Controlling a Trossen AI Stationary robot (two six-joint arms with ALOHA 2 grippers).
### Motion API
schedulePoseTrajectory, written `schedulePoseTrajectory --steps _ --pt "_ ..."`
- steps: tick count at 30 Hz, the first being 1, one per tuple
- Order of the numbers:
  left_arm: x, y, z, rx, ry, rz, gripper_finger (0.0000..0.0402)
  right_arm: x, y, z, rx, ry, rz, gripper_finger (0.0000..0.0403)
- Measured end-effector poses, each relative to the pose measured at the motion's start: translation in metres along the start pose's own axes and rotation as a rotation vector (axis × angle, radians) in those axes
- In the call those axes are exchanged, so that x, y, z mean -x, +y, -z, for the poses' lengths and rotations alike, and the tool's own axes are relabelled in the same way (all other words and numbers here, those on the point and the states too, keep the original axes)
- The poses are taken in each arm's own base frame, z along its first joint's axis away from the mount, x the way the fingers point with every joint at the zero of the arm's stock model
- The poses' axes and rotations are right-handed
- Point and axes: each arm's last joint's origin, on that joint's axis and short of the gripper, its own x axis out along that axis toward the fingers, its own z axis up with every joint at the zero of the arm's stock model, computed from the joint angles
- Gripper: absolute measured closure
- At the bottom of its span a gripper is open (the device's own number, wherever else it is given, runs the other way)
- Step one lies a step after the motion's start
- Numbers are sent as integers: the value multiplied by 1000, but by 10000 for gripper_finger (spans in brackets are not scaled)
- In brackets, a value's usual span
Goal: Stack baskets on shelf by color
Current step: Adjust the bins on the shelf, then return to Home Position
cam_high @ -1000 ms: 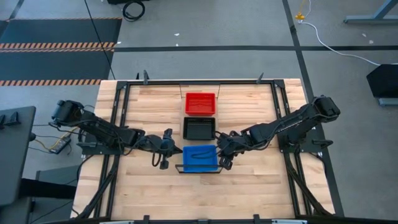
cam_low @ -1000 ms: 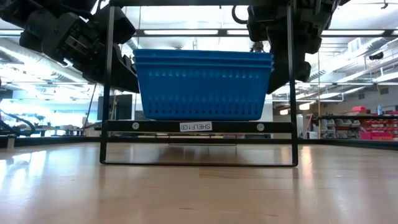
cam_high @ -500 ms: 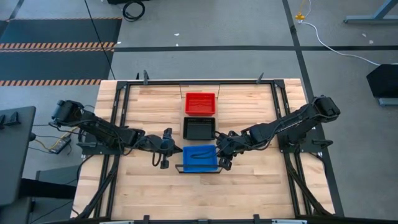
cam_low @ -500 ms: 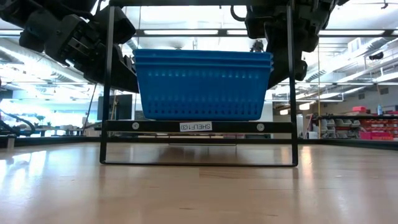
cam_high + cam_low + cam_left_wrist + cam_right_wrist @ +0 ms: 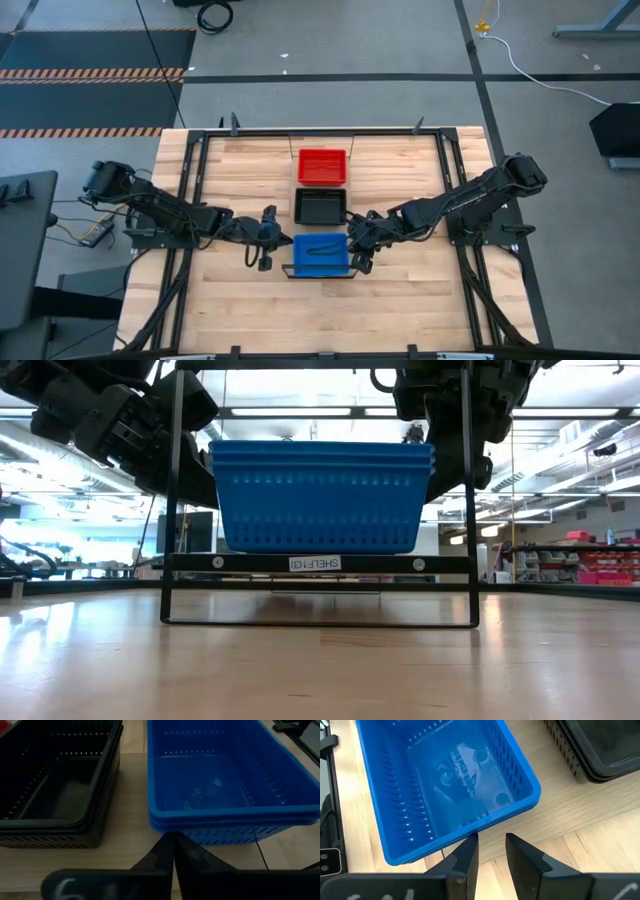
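Note:
A stack of blue baskets [image 5: 322,253] rests on its base at the near end of the shelf [image 5: 127,820], above the shelf's black frame [image 5: 320,563]. Behind it on the shelf come a black stack [image 5: 320,206] and a red basket [image 5: 322,166]. My left gripper [image 5: 173,839] is shut, its tips at the blue stack's left short wall [image 5: 210,836]. My right gripper [image 5: 490,842] is open at the blue stack's right short side, with one finger by the rim and the other over bare wood. My left gripper points its shut fingertips [image 5: 170,845] at a point partway up the blue stack's left short wall, coming from the table's left and slanting down; I cannot tell whether they touch it. My right gripper has one fingertip [image 5: 470,845] against the rim of the blue stack's right short side [image 5: 485,822], coming from the table's right and slanting down. The other finger touches nothing.
Black metal rails [image 5: 190,200] run along the table's left and right sides under both arms. Bare planked table top [image 5: 320,315] lies in front of the shelf frame. The black stack [image 5: 600,750] stands close behind the blue one.
The blue stack has slid a little toward the table's left edge on the shelf. Both arms have stayed nearly in place.

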Motion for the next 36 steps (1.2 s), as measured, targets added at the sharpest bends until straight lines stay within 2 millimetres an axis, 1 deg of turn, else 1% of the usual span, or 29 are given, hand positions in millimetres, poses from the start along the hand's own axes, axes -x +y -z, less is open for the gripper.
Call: schedulePoseTrajectory --steps 6,12,16,19,22,25,27,29,31,33,36 --pt "0 0 0 2 0 0 393 0 1 1 3 1 -2 298" --pt "0 0 0 3 0 0 383 1 5 4 20 7 -11 298" --pt "0 0 0 1 5 -1 381 1 6 5 67 8 -13 298" --pt "1 -1 0 1 4 2 388 1 5 5 102 10 -15 298" --pt "3 -4 0 -9 3 11 395 4 3 4 118 24 -10 298" --pt "5 -3 1 -33 22 -19 395 12 0 1 112 35 5 299" --pt "9 1 -1 -43 25 -62 392 20 -2 -2 104 34 11 299" --pt "17 5 -2 -63 35 -112 388 26 -4 -5 100 21 12 299" --pt "28 9 -11 -73 -7 -150 388 35 -6 -10 113 0 5 298" --pt "41 15 -19 -82 -52 -180 391 44 -10 -16 152 -31 0 298" --pt "60 25 -33 -84 -157 -215 396 57 -18 -24 267 -87 15 298"
